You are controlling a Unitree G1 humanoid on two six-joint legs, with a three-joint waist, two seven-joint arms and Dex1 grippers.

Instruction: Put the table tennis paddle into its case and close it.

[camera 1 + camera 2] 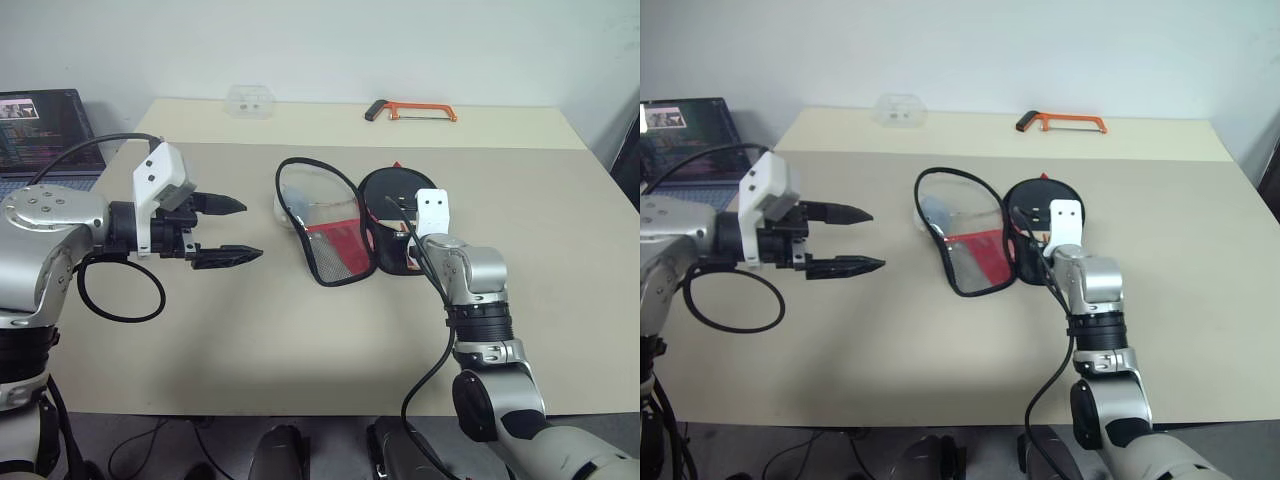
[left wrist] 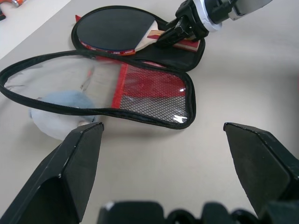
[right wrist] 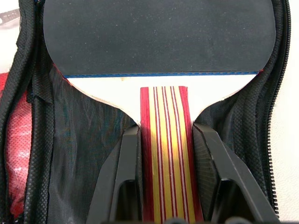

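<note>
The case (image 2: 140,88) lies unzipped and spread open at the table's middle, its clear and mesh flap to the left with a grey-white round charm (image 2: 56,116) beside it. The table tennis paddle (image 3: 159,32) rests face up in the black right half of the case (image 1: 395,195). My right gripper (image 3: 166,133) is shut on the striped wooden handle, with one finger on each side. My left gripper (image 1: 235,230) hangs open above bare table to the left of the case, fingers pointing toward it and nothing between them.
An orange hacksaw (image 1: 420,110) and a clear plastic box (image 1: 250,100) lie near the table's far edge. A laptop (image 1: 40,135) sits off the table's left side. A black cable loop (image 1: 120,290) hangs under my left wrist.
</note>
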